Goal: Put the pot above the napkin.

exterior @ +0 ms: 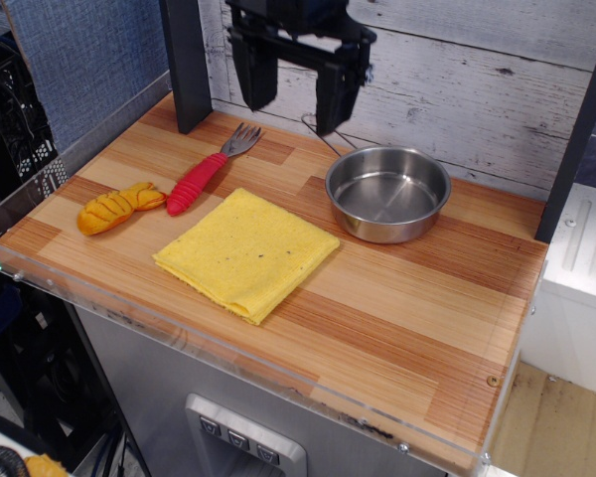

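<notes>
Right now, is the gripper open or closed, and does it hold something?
Gripper: open, holding nothing, raised above the table behind the fork; the pot sits free.
</notes>
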`<action>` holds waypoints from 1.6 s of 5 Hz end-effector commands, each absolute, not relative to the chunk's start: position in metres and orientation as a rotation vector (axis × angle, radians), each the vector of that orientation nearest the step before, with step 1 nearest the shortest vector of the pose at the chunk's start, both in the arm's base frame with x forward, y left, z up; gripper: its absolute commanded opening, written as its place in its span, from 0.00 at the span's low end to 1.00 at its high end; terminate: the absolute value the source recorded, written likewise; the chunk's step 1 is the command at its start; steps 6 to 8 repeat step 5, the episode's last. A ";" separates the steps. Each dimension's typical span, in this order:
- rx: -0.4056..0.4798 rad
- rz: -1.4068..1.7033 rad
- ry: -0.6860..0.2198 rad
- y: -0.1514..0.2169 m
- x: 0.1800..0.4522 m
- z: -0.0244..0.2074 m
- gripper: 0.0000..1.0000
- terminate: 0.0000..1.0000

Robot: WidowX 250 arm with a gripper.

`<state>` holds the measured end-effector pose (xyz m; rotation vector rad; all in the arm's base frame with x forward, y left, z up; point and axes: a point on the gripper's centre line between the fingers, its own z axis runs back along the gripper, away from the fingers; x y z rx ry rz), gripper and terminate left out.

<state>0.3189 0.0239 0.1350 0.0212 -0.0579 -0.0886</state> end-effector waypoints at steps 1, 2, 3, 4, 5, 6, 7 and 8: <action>0.027 -0.083 -0.089 0.024 0.314 0.145 1.00 0.00; 0.027 -0.083 -0.089 0.024 0.314 0.145 1.00 0.00; 0.027 -0.083 -0.089 0.024 0.314 0.145 1.00 0.00; 0.027 -0.083 -0.089 0.024 0.314 0.145 1.00 0.00; 0.027 -0.083 -0.089 0.024 0.314 0.145 1.00 1.00; 0.027 -0.083 -0.089 0.024 0.314 0.145 1.00 1.00; 0.027 -0.083 -0.089 0.024 0.314 0.145 1.00 1.00; 0.027 -0.083 -0.089 0.024 0.314 0.145 1.00 1.00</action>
